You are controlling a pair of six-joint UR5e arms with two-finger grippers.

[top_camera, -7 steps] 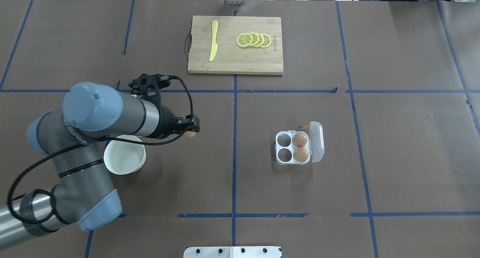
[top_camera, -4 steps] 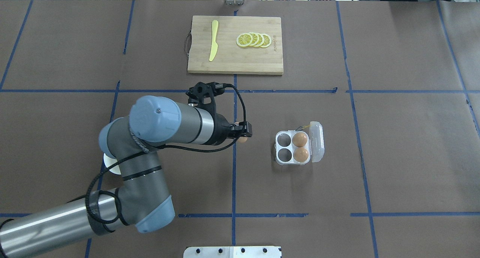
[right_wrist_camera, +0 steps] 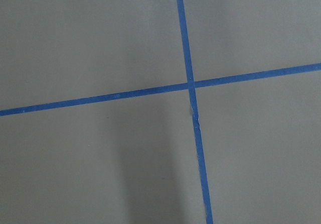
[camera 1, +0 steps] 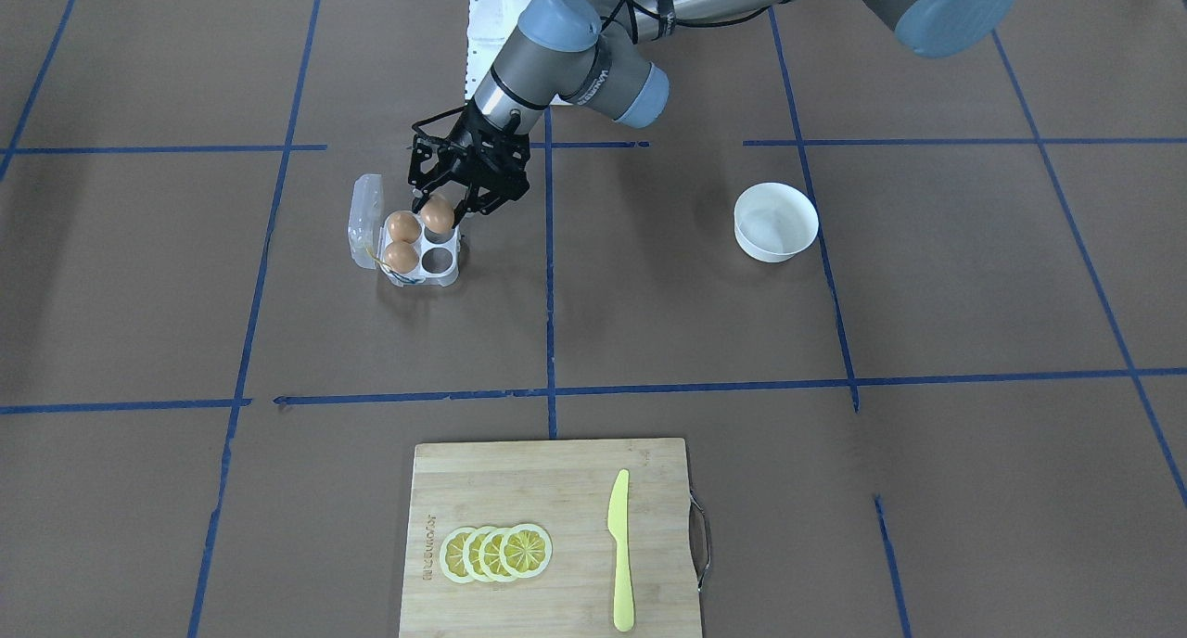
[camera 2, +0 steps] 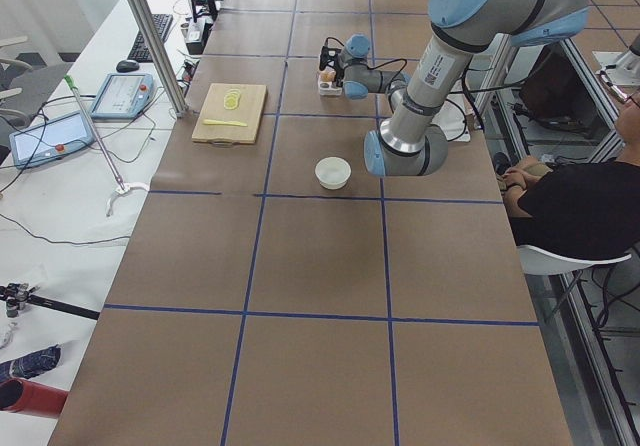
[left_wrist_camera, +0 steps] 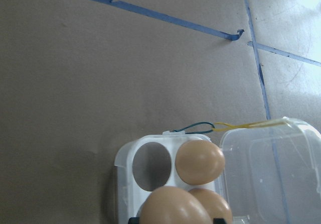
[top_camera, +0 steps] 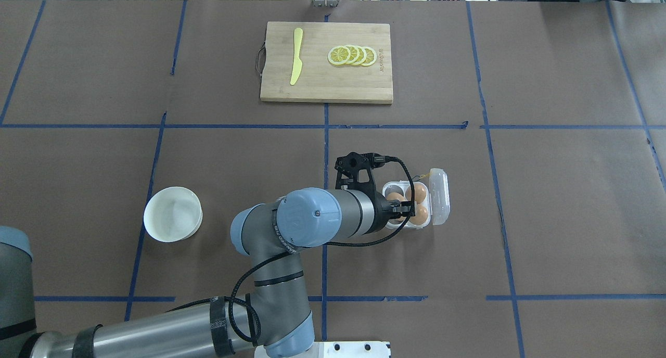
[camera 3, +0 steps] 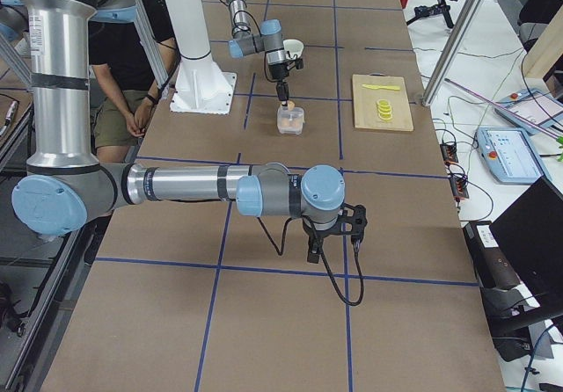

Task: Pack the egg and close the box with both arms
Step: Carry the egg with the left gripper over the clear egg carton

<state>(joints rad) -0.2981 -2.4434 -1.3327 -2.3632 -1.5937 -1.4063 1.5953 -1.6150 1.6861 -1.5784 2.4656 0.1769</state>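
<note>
My left gripper [camera 1: 438, 210] is shut on an orange-brown egg [camera 1: 437, 214] and holds it just above the clear plastic box [camera 1: 448, 269], over an empty cell on the side nearest the robot. The box holds two other eggs [camera 1: 402, 227] side by side, and one cell [camera 1: 434, 261] shows empty. Its transparent lid [camera 1: 365, 219] lies open. In the left wrist view the held egg [left_wrist_camera: 175, 208] is low in frame, above the box [left_wrist_camera: 124, 166]. In the overhead view the left gripper [top_camera: 401, 208] covers the box's left half. My right gripper [camera 3: 332, 248] hovers far from the box; I cannot tell if it is open.
A white bowl [top_camera: 173, 221] stands empty at the table's left. A wooden cutting board [top_camera: 327, 82] with a yellow knife [top_camera: 295, 61] and lemon slices [top_camera: 352, 55] lies at the far side. Blue tape lines cross the brown table cover.
My left arm has swung right from beside the white bowl to over the box, with the egg held in its gripper.
</note>
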